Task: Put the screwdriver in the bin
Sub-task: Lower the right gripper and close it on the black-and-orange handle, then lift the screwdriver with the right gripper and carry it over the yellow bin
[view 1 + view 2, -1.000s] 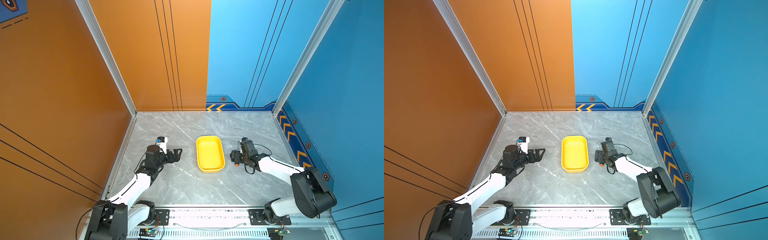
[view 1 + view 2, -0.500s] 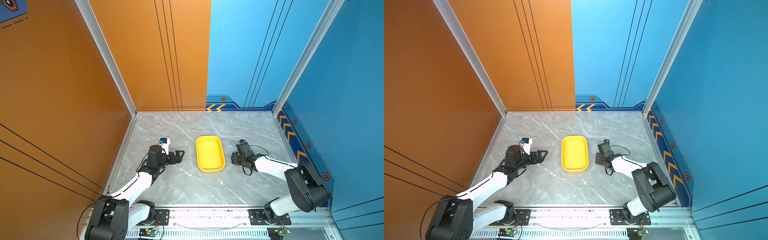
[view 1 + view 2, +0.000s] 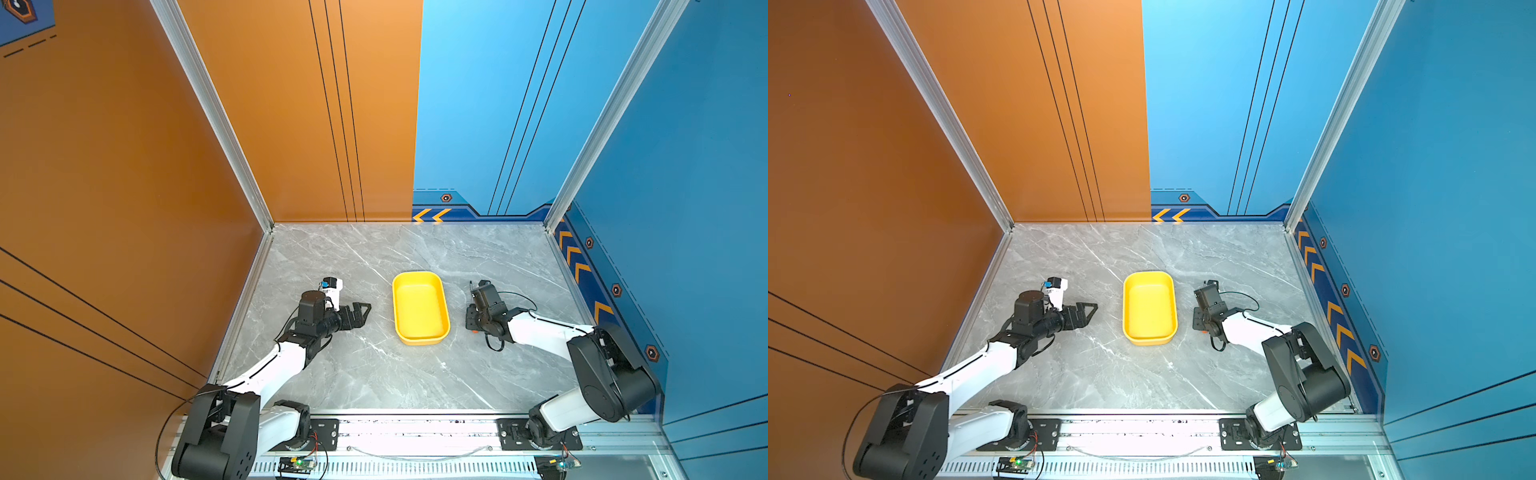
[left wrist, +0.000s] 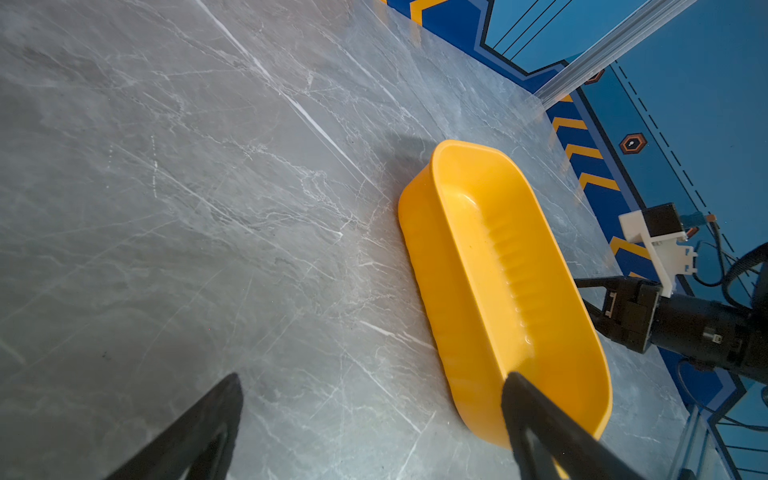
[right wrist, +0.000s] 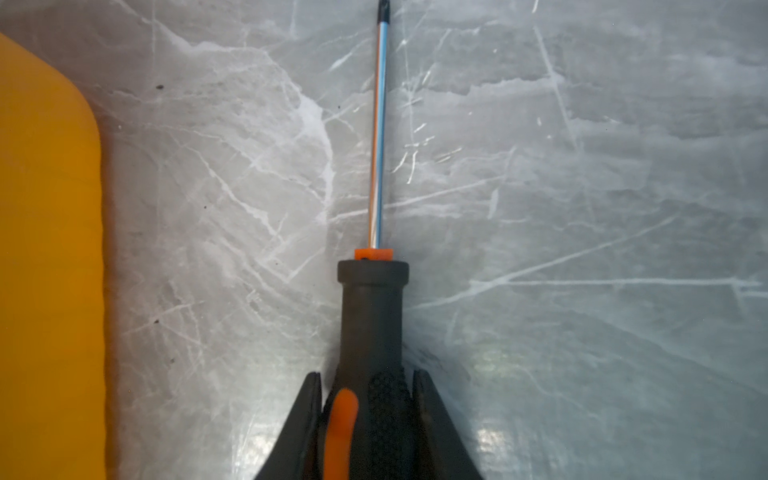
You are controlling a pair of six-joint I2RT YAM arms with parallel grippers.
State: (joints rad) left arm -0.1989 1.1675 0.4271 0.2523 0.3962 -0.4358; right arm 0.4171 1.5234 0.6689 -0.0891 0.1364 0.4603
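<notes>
- Gripping the screwdriver (image 5: 370,316) by the rear of its handle, the right end effector (image 5: 368,376) is clamped on it, one finger on each side. The tool lies along the bench (image 5: 582,208) just beside the bin (image 5: 50,249), outside it, with the shaft pointing away from the wrist.
- The left end effector (image 4: 372,377) stands apart and empty on the bin's other side.
- Risk: the hold sits far back on a rounded, tapering handle, so the long shaft could swing down, or the tool could twist between the fingers once raised.
- Risk: a drooping tip could catch the bin's wall on the way across and shove or tip the light bin over the slick bench.
- Whether the handle is clear of the bench is hard to say from the wrist view; it probably rests there.
- Shaft: thin, straight, mirror-bright metal with a dark tip.
- Handle: dark grey with a flared collar, an orange ring at the neck and an orange inlay beside a cross-hatched patch.
- Bin: glossy yellow plastic, low walls, rounded corners, faint ribs inside.
- Bench: polished grey stone pattern with white veins.
</notes>
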